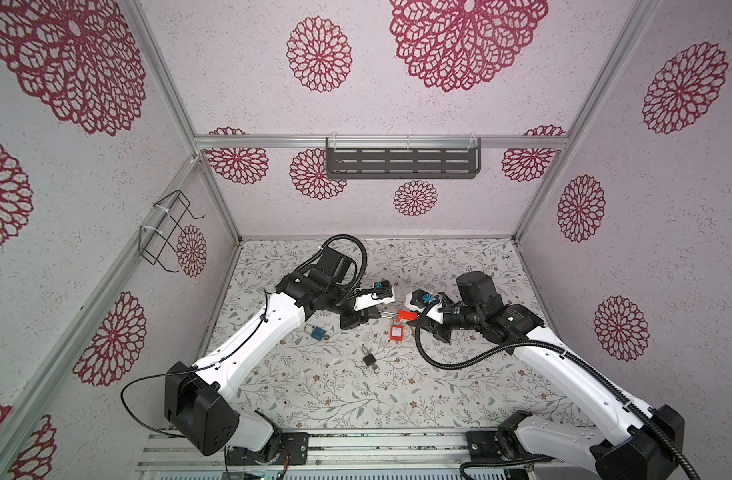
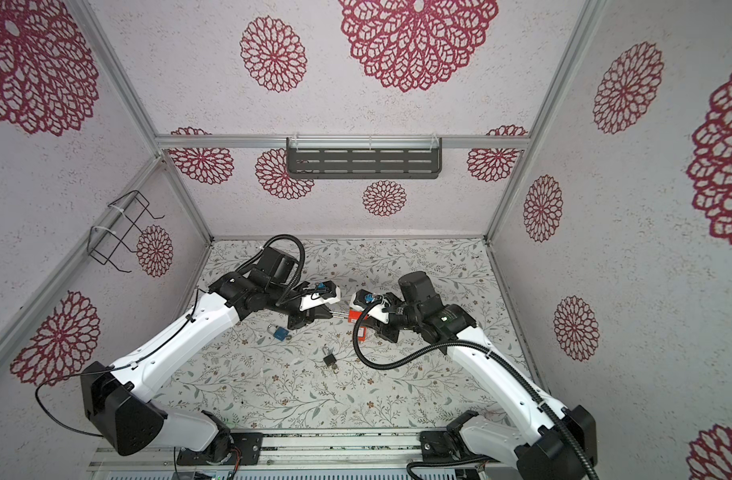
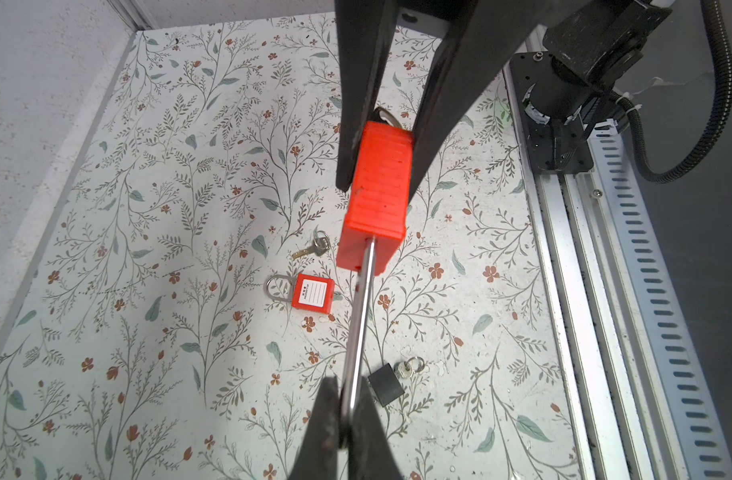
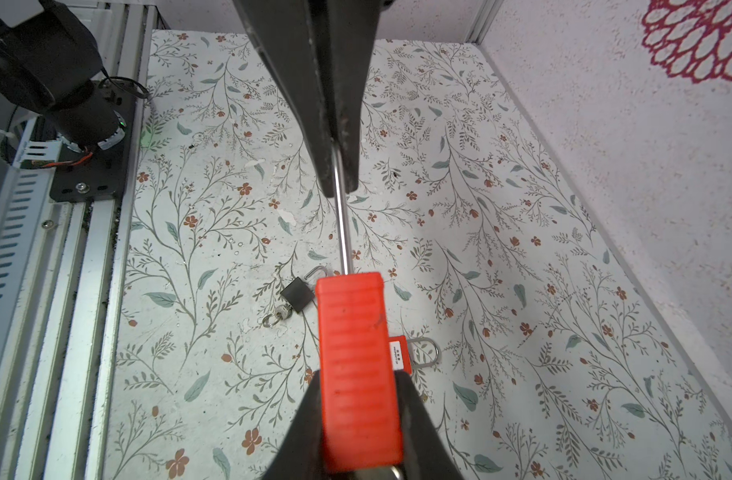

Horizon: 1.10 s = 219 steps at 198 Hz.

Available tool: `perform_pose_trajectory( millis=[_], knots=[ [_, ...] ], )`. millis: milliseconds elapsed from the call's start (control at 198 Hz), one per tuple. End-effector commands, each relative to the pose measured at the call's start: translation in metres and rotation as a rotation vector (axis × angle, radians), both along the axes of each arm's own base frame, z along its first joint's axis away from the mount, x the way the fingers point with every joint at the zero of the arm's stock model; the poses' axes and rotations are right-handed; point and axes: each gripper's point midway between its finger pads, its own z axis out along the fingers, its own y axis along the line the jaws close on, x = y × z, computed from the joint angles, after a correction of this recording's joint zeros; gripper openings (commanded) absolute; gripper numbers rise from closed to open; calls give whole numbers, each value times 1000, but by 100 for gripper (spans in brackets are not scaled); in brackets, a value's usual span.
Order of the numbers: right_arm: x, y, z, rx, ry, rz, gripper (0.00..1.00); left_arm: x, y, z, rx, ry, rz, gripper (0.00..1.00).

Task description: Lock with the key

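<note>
A red padlock [image 1: 406, 316] [image 3: 377, 199] hangs in the air between my two grippers, above the flowered table. In the left wrist view my left gripper [image 3: 350, 390] is shut on the end of its long steel shackle [image 3: 362, 316]. My right gripper [image 4: 360, 382] is shut on the red body [image 4: 350, 332], with a finger pressed on each side. A metal key ring [image 3: 387, 118] shows at the body's end away from the shackle, between the right fingers; the key is mostly hidden there. In both top views the grippers meet mid-table, left gripper [image 1: 377, 313] and right gripper [image 1: 414, 318].
On the table below lie a second red padlock [image 3: 314, 293], a loose brass key [image 3: 310, 249], a black padlock [image 1: 368, 359] with a key in it, and a blue padlock [image 1: 316, 331]. An aluminium rail [image 1: 356, 449] runs along the front edge.
</note>
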Motion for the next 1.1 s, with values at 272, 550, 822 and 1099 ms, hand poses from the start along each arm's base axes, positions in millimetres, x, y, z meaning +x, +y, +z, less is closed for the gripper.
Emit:
perform_pose_trajectory(
  millis=[272, 550, 822, 1099],
  knots=[
    [-3, 13, 24, 103, -2, 52, 11, -4, -17, 9, -57, -66, -79, 0],
    [-5, 23, 26, 136, 66, 82, 8, -6, -18, 8, -70, -129, -98, 0],
    [2, 24, 35, 162, 5, 76, 6, -15, -20, 9, -83, -74, -130, 0],
    [2, 27, 38, 174, 1, 92, 6, -22, -23, 10, -53, 96, -132, 0]
  ],
)
